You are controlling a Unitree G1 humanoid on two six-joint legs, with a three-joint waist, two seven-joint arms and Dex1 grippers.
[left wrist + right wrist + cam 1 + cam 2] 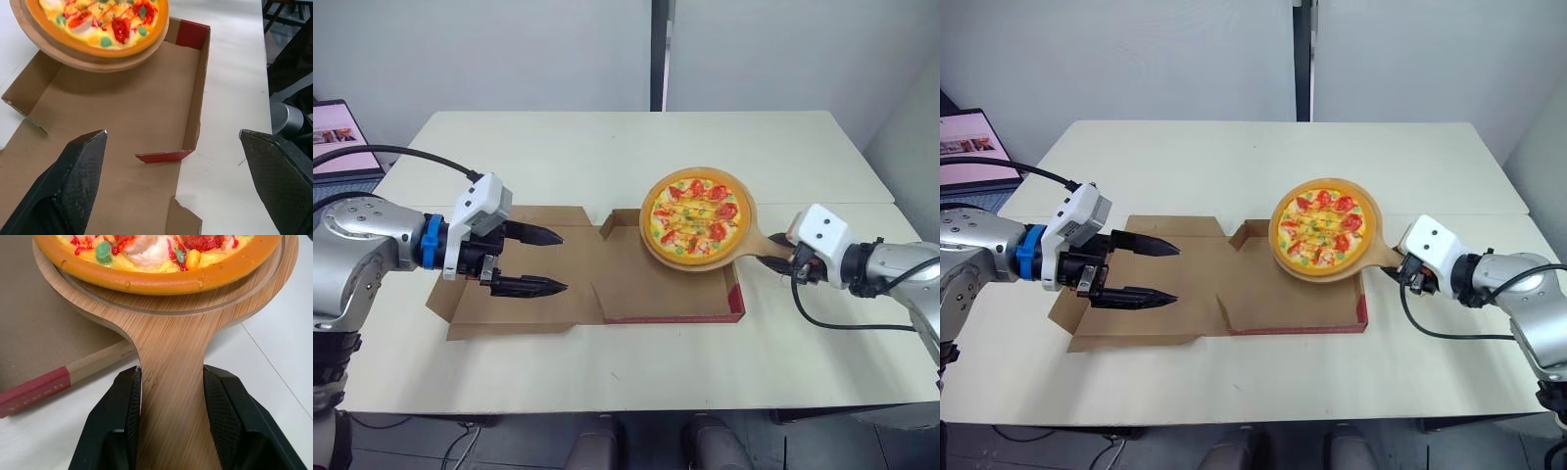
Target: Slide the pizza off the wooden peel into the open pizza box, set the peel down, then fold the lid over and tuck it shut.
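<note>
On the left, above the flattened lid (524, 311), the left gripper (563, 261) hovers with both fingers spread wide, holding nothing. The open pizza box (646, 289) lies flat in the middle of the table (558, 157). Over the box's far right corner, the pizza (695, 217) rests on the wooden peel (766, 247). The peel's handle reaches right, where the right gripper (172, 374) pinches it between both fingers.

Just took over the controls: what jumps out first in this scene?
The bright pizza sits on a wooden peel, gripped at the handle by the right pincer, over the far right corner of the open pizza box. The left pincer hovers wide open over the box's flat left half.
</note>
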